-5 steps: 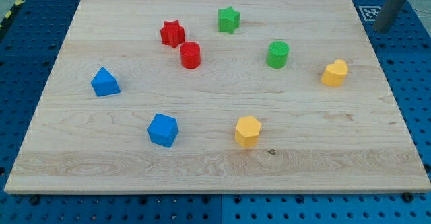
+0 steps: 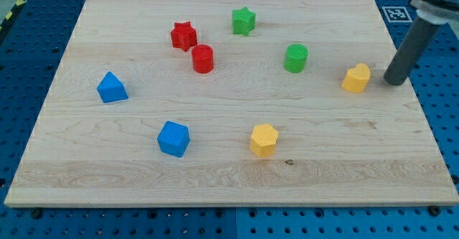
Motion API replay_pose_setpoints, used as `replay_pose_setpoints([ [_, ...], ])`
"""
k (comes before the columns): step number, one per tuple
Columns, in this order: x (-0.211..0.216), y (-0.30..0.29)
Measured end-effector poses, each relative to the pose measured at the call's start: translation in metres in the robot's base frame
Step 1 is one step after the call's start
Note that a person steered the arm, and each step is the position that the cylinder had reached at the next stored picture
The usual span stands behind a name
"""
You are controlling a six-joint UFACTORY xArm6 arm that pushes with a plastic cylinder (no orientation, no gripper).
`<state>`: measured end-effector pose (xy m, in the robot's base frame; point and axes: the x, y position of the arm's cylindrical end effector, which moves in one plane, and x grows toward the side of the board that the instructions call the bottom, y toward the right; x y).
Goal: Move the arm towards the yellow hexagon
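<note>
Eight blocks sit on the wooden worktop [image 2: 229, 181]; no pincer shows, so its state cannot be told.

My tip [image 2: 393, 82] rests at the worktop's 3 o'clock edge, just beside the yellow heart-like block [image 2: 356, 77], whose shape is hard to read; the rod's top is cut off. Yellow hexagon [image 2: 263, 139] lies at 5 o'clock from centre, well apart from my tip. Counted: two yellow, two red, two green, two blue.

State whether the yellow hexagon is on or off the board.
On: the yellow hexagon sits on the wooden board, near its bottom edge.
</note>
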<state>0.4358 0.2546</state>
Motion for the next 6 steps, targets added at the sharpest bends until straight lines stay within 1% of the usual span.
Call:
replay_pose_setpoints([
  [2, 0.051, -0.042],
  [4, 0.088, -0.08],
  [5, 0.098, -0.12],
  [6, 0.098, -0.147],
])
